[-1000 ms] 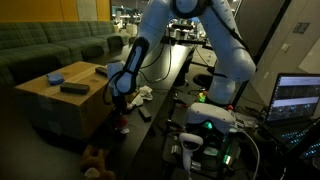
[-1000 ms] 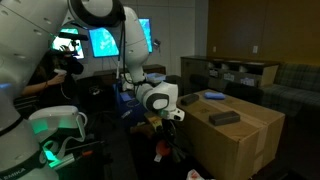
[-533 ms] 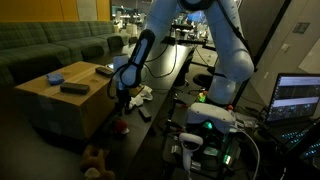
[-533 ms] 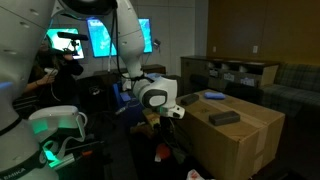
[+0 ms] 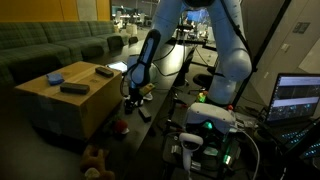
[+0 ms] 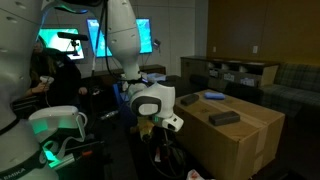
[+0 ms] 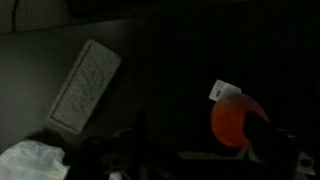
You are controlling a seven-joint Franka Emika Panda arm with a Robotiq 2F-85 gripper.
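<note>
Red ball (image 7: 236, 126) on dark tabletop, white tag at its top edge. Flat pale eraser (image 7: 86, 84) well apart, crumpled white cloth (image 7: 30, 160) at corner. Gripper (image 5: 128, 99) low beside box (image 5: 50, 105), tipped downward, hence tabletop clutter filling wrist view. Not clenched but released: wide open.

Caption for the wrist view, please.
Dim wrist view: grey eraser, orange round object with white tag, crumpled white cloth.

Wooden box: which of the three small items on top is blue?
The pad leftmost in an exterior view; the nearer bar and the farther bar are dark.
</note>
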